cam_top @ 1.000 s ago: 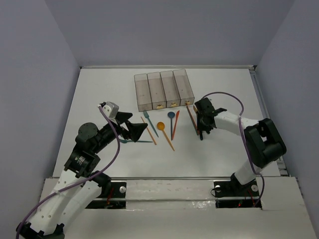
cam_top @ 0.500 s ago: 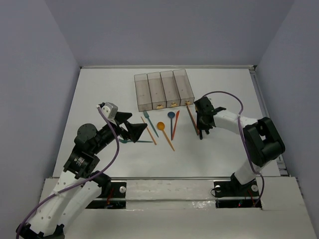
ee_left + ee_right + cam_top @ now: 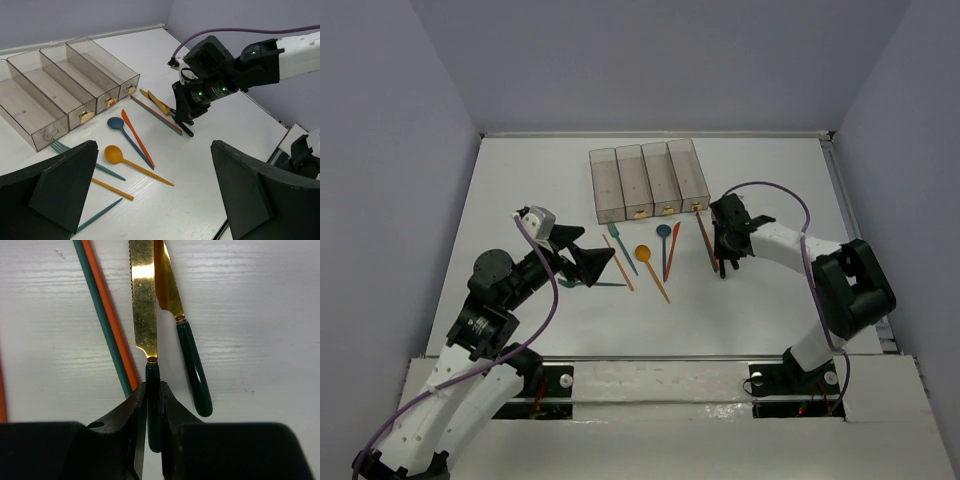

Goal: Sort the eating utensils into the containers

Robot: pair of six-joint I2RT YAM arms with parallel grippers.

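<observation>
right claw (image 3: 724, 268) barely shifted, its elbow (image 3: 861, 290) about where it was

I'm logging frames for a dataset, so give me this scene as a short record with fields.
right gripper: shut on the dark handle of a gold-bladed knife
left gripper: open, holding nothing
second knife: on the table beside the first
bins: four in a row, all look empty
loose nearby: orange spoon, blue spoon, teal fork

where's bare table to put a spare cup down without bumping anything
Bare table lies between the utensils and the near edge, and to the left and right of the bins. Crowded: the strip in front of the bins, where the right end effector grips a knife.
</observation>
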